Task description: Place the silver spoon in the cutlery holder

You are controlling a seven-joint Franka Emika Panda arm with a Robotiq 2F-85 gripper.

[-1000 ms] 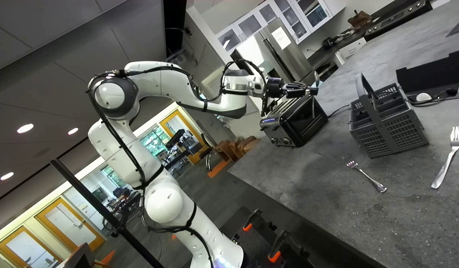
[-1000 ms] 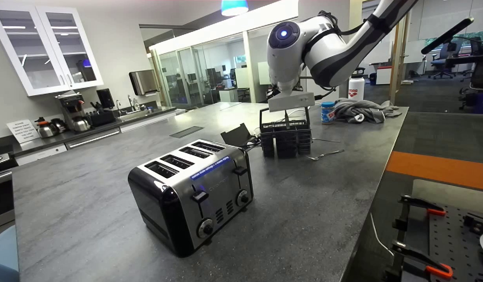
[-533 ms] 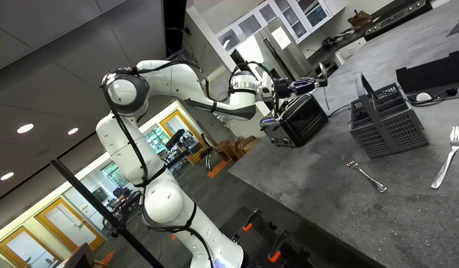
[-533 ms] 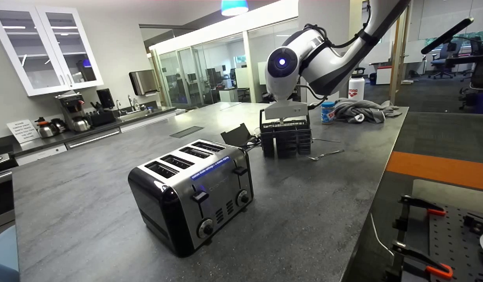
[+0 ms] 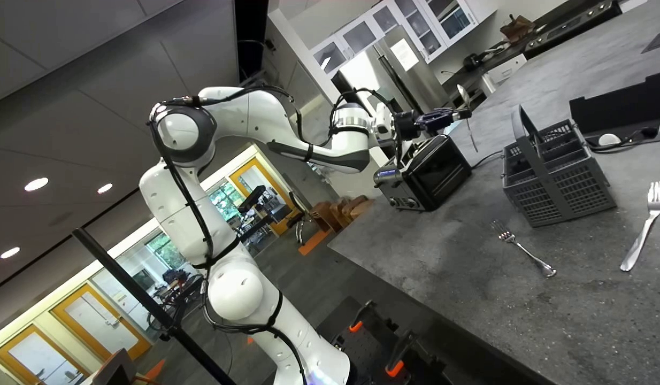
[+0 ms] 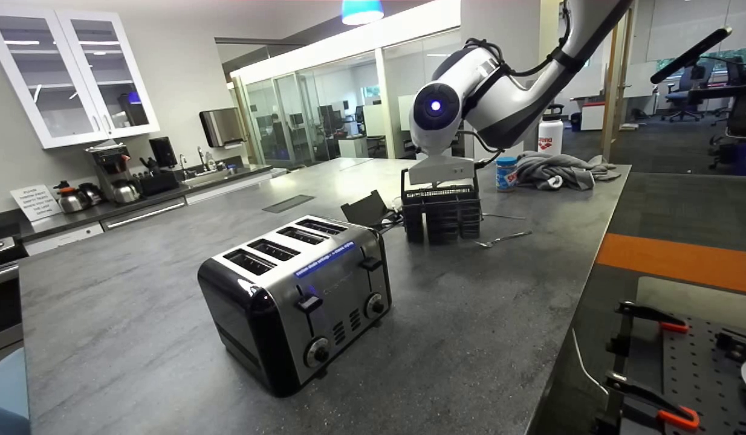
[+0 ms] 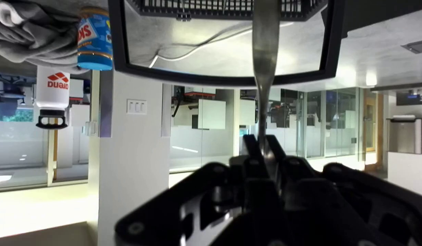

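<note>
The silver spoon (image 5: 463, 95) is held with its bowl above my fingers and its handle hanging down, slightly tilted. My gripper (image 5: 462, 114) is shut on it, beside the toaster and apart from the holder. In the wrist view, which stands upside down, the gripper (image 7: 262, 143) pinches the spoon (image 7: 265, 44), whose handle crosses in front of the holder's arch. The dark grey cutlery holder (image 5: 581, 184) stands upright on the counter; it also shows in an exterior view (image 6: 442, 211) and in the wrist view (image 7: 224, 80). In that exterior view the fingers are hidden behind the wrist.
A four-slot toaster (image 5: 423, 174) stands beside the gripper. Two forks (image 5: 524, 254) (image 5: 643, 230) lie near the holder. A black open case (image 5: 621, 107) with cables is behind it. A blue-lidded jar (image 6: 506, 174) and grey cloth (image 6: 560, 170) lie beyond the holder.
My gripper has moved toward the holder with the spoon, mostly in the earlier half second. The spoon has tilted slightly, its handle end swinging toward the holder. The holder and forks have not moved.
</note>
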